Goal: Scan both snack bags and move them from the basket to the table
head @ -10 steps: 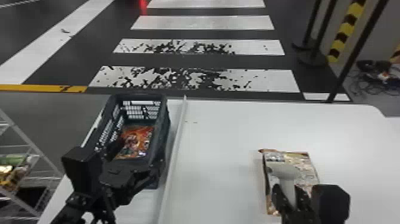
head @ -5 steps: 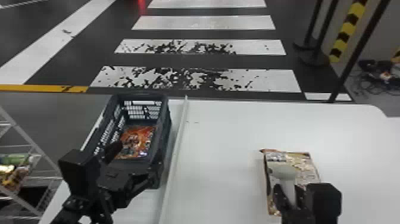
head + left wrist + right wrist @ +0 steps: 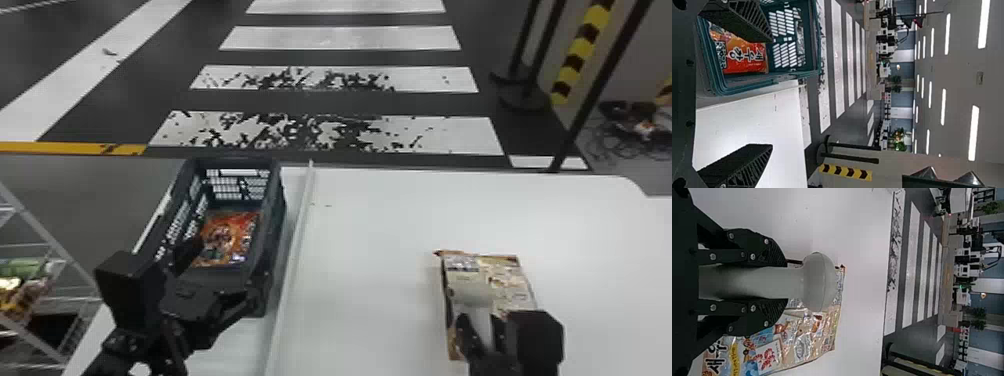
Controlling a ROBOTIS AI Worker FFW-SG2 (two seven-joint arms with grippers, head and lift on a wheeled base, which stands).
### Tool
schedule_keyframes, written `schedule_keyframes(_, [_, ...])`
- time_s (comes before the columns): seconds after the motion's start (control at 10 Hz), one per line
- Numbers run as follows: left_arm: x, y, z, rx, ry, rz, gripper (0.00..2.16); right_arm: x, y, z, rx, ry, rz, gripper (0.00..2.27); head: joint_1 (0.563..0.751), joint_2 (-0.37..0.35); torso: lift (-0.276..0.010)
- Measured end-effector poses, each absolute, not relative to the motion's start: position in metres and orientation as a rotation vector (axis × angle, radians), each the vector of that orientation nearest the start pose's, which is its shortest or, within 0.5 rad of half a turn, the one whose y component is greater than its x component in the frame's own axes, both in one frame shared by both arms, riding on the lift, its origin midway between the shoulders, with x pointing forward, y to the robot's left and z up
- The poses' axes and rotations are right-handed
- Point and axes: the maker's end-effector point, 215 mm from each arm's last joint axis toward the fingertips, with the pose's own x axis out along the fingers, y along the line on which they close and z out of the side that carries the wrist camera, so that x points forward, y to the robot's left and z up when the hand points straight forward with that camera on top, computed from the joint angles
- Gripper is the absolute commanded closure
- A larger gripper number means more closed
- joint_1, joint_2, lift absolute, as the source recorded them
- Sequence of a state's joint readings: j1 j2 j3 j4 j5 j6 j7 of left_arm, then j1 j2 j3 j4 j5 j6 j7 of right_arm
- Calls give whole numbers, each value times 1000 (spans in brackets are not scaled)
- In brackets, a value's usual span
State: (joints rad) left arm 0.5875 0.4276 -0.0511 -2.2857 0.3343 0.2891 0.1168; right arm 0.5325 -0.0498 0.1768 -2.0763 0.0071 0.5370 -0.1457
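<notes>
My left gripper (image 3: 225,280) is open at the near end of the dark basket (image 3: 272,220). An orange snack bag (image 3: 227,237) lies inside on the basket floor. In the left wrist view the left gripper (image 3: 770,94) has its fingers wide apart, one over the basket (image 3: 805,74) near the orange bag (image 3: 746,58). At the right of the table, my right gripper (image 3: 482,325) holds a pale scanner (image 3: 472,295) above a beige snack bag (image 3: 510,280). In the right wrist view the right gripper (image 3: 785,282) is shut on the scanner's handle (image 3: 758,282), its rounded head over the beige bag (image 3: 805,340).
A thin raised strip (image 3: 295,260) runs along the white table (image 3: 370,280) beside the basket. A wire shelf (image 3: 55,240) with packages stands off the table's left side. Beyond the far edge, black posts (image 3: 580,120) rise at the right.
The right gripper has shifted slightly left with the scanner, over the beige bag. The left gripper has moved slightly around the basket's near end; the bags have stayed in place.
</notes>
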Motion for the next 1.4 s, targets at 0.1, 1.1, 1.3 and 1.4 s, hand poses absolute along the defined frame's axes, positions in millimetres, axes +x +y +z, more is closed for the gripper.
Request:
schedule_keyframes(0.1, [416, 216, -341, 36, 222, -197, 26, 385, -168, -488, -51, 561, 43, 2246, 695, 68, -98])
schedule_keyframes(1.1, [410, 213, -337, 51, 219, -204, 26, 427, -277, -444, -63, 468, -101, 2246, 695, -62, -98])
schedule_keyframes(1.3, [406, 212, -335, 61, 220, -207, 26, 435, -342, -453, -45, 493, -184, 2246, 695, -157, -98])
schedule_keyframes(1.4, [405, 213, -336, 67, 228, -205, 26, 436, -365, -458, -24, 502, -198, 2246, 695, -194, -98])
